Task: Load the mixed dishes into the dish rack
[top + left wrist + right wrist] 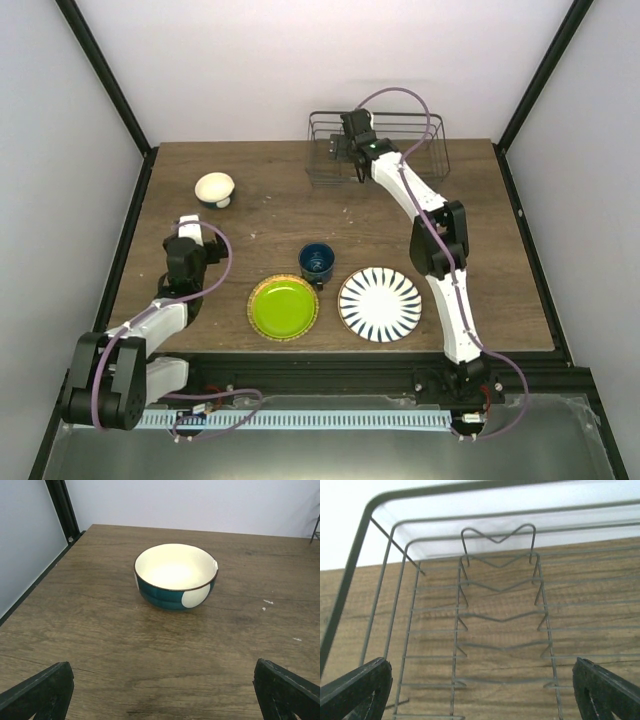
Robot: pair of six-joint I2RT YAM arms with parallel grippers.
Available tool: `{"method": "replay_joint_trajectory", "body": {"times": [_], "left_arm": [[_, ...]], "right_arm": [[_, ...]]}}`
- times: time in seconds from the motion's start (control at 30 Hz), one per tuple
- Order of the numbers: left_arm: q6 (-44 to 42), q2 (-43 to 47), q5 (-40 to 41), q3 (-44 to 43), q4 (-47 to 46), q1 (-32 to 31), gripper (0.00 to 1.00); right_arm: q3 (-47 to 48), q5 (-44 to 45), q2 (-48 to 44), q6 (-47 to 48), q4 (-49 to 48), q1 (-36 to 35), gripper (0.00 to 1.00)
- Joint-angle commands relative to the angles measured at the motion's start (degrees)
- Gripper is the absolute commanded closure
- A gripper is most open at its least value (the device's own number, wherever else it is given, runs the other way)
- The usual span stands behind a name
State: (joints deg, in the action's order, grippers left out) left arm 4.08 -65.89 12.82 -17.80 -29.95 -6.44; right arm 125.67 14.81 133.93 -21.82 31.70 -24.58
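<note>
Left claw [160, 687]: jaws wide open, empty. The small white bowl [175, 575] stands upright on the tabletop [100, 630] straight ahead, apart from both fingers. Right claw [480, 687]: jaws wide open, empty, positioned above the dividers of the dish rack [425, 150].

The top view looks steeply down from high behind the near edge of the bench [280, 215], taking in its whole surface. The left wrist view sits low and close over the wood, facing the bowl [175, 575] at mid-frame; the top view shows that bowl at upper left. The right wrist view looks down into the dish rack [498, 616] from close above; the top view has it at upper centre-right.
</note>
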Motion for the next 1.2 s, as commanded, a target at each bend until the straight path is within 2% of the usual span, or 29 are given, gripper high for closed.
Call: {"method": "replay_joint_trajectory", "body": {"times": [0.0,0.67,1.17], "left_arm": [[0.06,-1.14,0.25,-0.64,-0.48,-0.33,0.0],[-0.18,-2.5,-0.25,-1.86,0.09,-0.29,0.0],[-0.57,-4.76,-1.13,-3.27,0.79,-0.37,0.0]], "right_arm": [[6.38,3.63,1.86,-2.05,4.24,-0.38,0.0],[7.4,5.37,8.16,-0.86,4.93,-0.36,0.0],[9.45,1.19,12.38,-1.3,7.8,0.41,0.0]]}}
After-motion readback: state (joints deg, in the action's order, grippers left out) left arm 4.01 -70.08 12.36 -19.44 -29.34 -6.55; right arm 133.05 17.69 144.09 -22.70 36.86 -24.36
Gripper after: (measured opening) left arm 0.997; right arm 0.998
